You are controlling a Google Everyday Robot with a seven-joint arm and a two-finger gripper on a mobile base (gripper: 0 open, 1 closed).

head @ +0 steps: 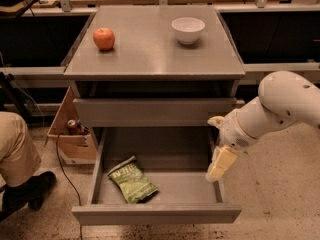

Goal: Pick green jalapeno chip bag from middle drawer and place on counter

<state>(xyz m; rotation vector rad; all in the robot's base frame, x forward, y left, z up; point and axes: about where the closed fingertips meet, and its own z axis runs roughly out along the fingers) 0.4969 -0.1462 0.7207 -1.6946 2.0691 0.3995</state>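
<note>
The green jalapeno chip bag point(132, 180) lies flat in the left half of the open middle drawer point(155, 213), which is pulled out toward me. My gripper point(220, 163) hangs from the white arm over the drawer's right side, pointing down, well to the right of the bag and not touching it. The grey counter point(150, 54) is the cabinet's top, above the drawer.
A red apple point(104, 38) and a white bowl point(188, 29) stand on the counter. A shut drawer front point(152, 112) sits above the open drawer. A cardboard box point(70, 134) and a person's leg point(17, 159) are at the left on the floor.
</note>
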